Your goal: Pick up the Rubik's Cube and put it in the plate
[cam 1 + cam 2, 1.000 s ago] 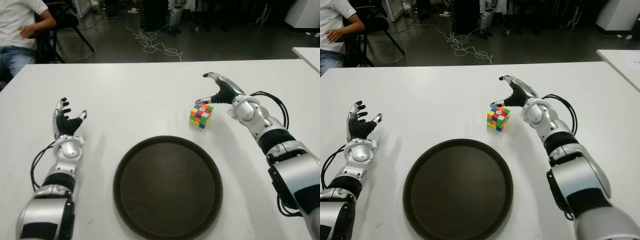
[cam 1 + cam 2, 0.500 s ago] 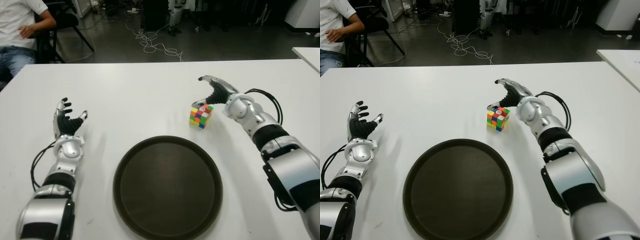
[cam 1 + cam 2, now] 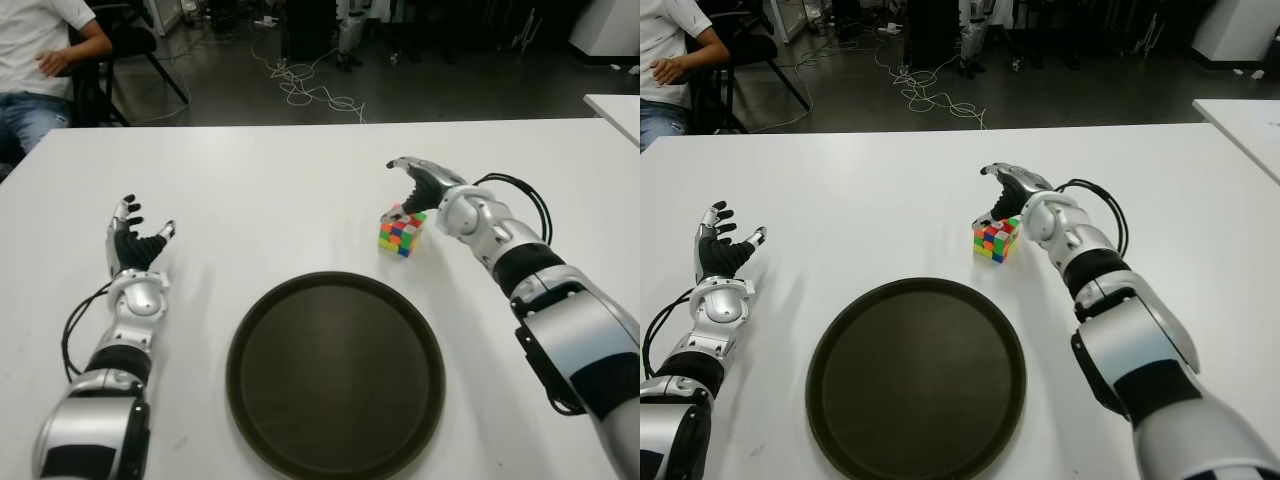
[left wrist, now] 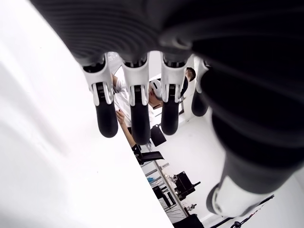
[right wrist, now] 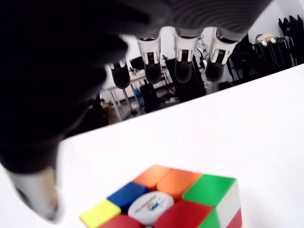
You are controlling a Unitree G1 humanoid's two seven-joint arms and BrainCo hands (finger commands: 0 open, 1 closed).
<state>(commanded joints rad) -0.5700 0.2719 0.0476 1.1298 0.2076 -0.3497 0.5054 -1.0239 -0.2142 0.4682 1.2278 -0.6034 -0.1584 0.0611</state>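
Note:
The Rubik's Cube point(image 3: 401, 232), multicoloured, sits on the white table point(image 3: 300, 190) just beyond the round dark plate point(image 3: 335, 372) and toward its right side. My right hand point(image 3: 412, 190) hovers over the cube's far top edge, fingers spread and arched above it, holding nothing. In the right wrist view the cube point(image 5: 166, 202) lies right below the extended fingers point(image 5: 183, 61), with a gap between them. My left hand point(image 3: 132, 240) shows at the table's left, well left of the plate, fingers spread and pointing up.
A seated person point(image 3: 45, 60) is at the far left behind the table. Cables point(image 3: 310, 90) trail over the floor beyond the far edge. A second white table corner point(image 3: 615, 105) shows at the right.
My right hand has moved left and slightly down, from beside the cube's right to over its top. The cube, plate and left hand have not moved.

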